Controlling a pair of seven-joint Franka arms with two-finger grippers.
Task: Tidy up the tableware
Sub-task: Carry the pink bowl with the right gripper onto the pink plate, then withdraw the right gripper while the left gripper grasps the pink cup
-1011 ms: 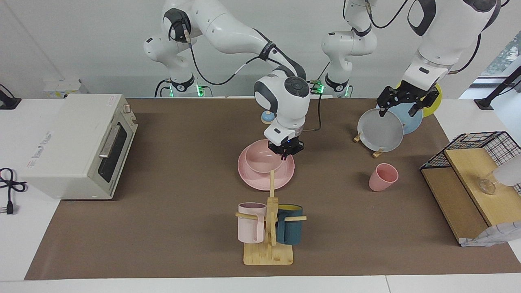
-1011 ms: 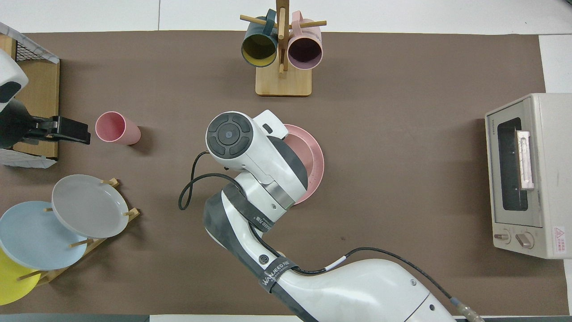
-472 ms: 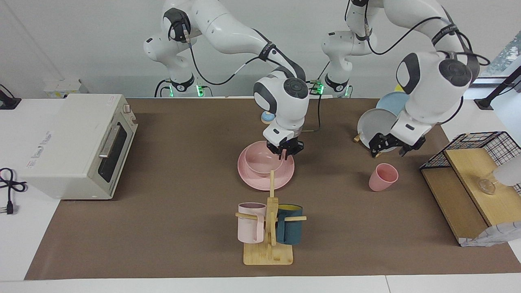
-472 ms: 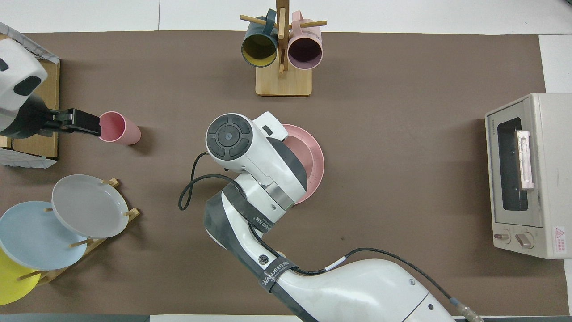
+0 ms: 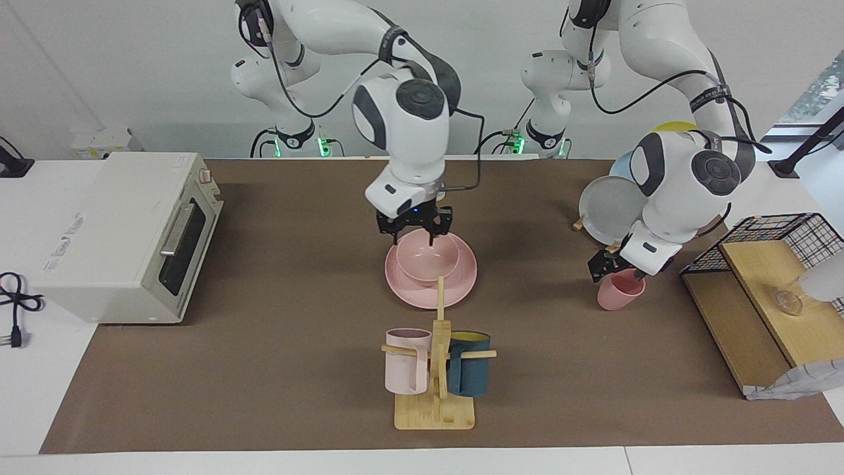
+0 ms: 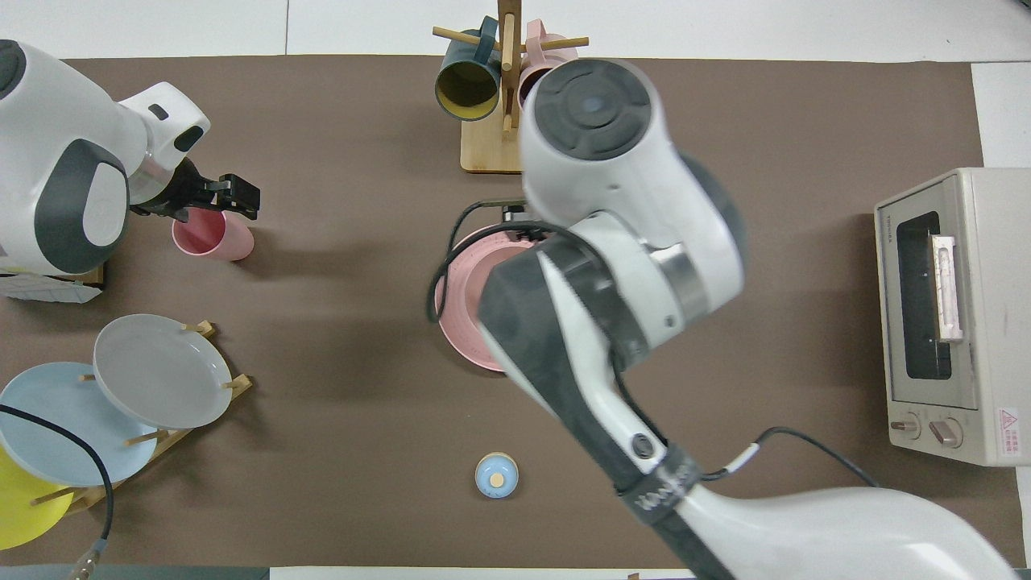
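Nearest the robots, the grey plate [image 5: 610,211] leans in its rack just beside the left arm's wrist, so a careless swing out of there could clip it off its pegs. Mid-desk [image 5: 277,330], the pink bowl [image 5: 427,258] sits in the pink plate [image 5: 422,293]. The right end effector [image 5: 415,236] hangs over the bowl's nearer rim, fingers spread and empty, and a low sideways exit would catch that rim and drag bowl and plate. Toward the left arm's end, the left end effector [image 5: 616,272] is at the mouth of the upright pink cup [image 5: 616,295], fingers spread, not yet pinching. An off-centre close would likely tip the tapered cup or let it slip. Farthest, the mug tree [image 5: 436,369] stands close to the plate, so carrying the cup in low risks knocking its post.
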